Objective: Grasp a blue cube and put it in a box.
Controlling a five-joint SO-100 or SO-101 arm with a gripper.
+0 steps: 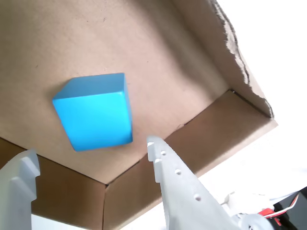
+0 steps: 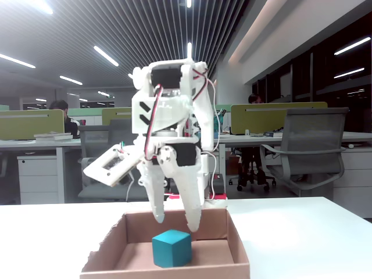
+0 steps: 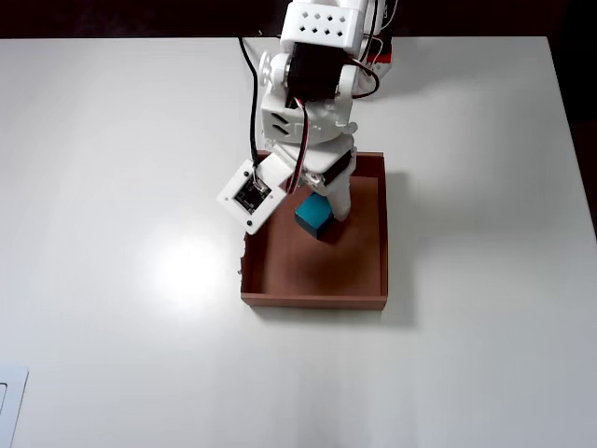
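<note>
wrist view shows my gripper [image 1: 91, 153] partly open and holding nothing, with the blue cube [image 1: 95, 112] sitting free on the floor of the box [image 1: 201, 129], just past the fingertips. from the fixed view the cube is directly below the jaws, so i judge the drop done; straight up is my exit.

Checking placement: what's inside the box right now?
The blue cube rests on the floor of the box, the open gripper above it. In the overhead view the arm covers part of the floor.
</note>
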